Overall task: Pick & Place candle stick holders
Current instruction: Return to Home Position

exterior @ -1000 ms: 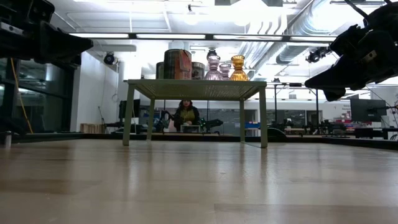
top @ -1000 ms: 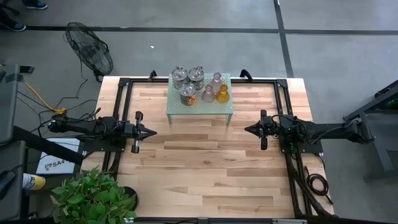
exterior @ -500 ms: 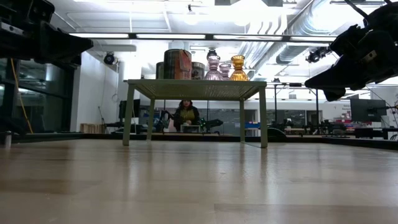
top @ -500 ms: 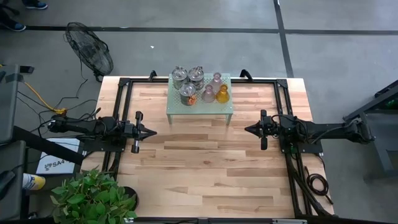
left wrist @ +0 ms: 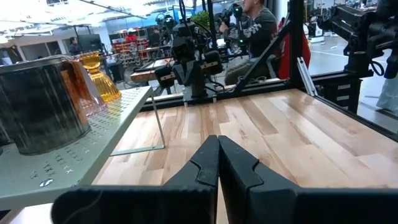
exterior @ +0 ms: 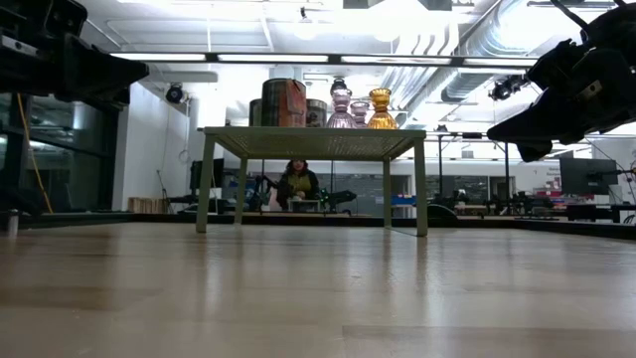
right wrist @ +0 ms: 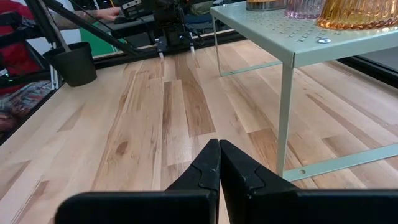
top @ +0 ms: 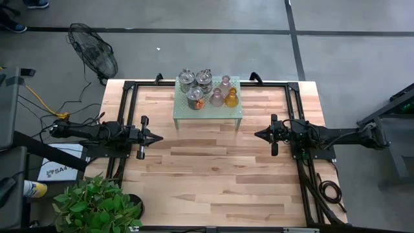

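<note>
Nothing has moved in the last second. Both arms sit parked, left gripper (top: 157, 136) at 9 o'clock of the table and right gripper (top: 259, 134) at 3 o'clock, each with fingers pressed together on nothing. All the candle stick holders (top: 208, 89) stand clustered on the green shelf (top: 210, 114) at 12 o'clock. I judge the pink and amber ones light, slick, breakable glass. I'd pinch the silvery jars (top: 195, 97) round the body and the amber bell (top: 231, 98) at its narrow neck. From the low view they overlap, so I can't tell touching from apart, and the right wrist view cuts off their tops.
</note>
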`<action>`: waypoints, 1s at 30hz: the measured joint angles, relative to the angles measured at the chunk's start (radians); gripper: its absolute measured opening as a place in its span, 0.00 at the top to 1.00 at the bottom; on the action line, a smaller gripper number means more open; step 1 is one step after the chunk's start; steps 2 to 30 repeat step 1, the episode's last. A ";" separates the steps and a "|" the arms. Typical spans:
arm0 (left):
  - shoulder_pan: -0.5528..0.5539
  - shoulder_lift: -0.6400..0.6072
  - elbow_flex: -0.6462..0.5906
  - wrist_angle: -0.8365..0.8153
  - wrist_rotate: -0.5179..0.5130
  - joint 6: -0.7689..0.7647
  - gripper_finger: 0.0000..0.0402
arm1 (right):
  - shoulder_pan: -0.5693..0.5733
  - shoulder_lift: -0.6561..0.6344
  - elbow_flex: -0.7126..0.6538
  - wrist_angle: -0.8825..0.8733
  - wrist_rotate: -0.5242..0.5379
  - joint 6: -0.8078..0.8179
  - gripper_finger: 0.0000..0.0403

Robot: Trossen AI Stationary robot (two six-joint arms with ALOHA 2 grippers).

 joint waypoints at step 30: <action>0.000 0.000 0.000 0.000 0.000 0.000 1.00 | 0.000 0.000 0.000 0.000 0.000 0.000 1.00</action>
